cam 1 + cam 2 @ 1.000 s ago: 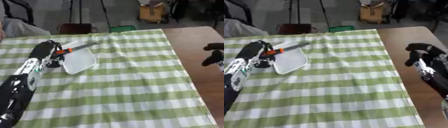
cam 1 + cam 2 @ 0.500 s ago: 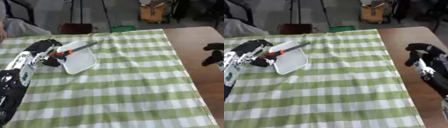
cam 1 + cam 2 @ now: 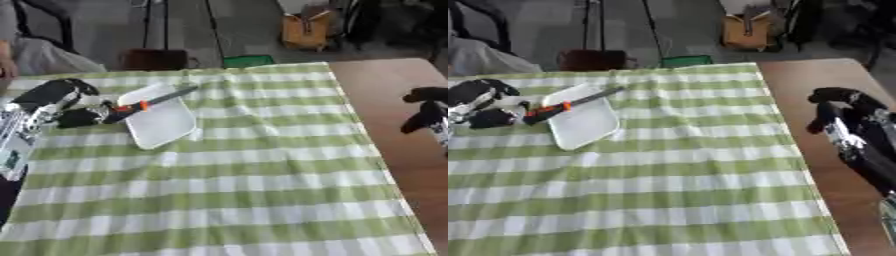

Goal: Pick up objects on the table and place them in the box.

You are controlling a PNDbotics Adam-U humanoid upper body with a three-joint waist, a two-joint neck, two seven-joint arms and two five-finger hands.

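Since the earlier frame, the left robot hand (image 3: 63,102) has been drawn back toward the left edge, and the knife (image 3: 150,102) has stayed where it was; the tray (image 3: 160,119) is unmoved. The fingers are open and drawn back off the knife's dark handle end, with the orange collar just beyond them and the grey blade lying across the tray's upper part. The tray rests on the green-checked cloth (image 3: 254,180) covering the table (image 3: 389,95). The right robot hand (image 3: 837,107) is held idle over the bare wood at the right, fingers curled, nothing in it. No box can be made out. Step in hand, as judged: the knife has been let go on the tray and the hand is being drawn away. Next move calls for the left hand to be drawn fully clear, leaving the knife on the tray.
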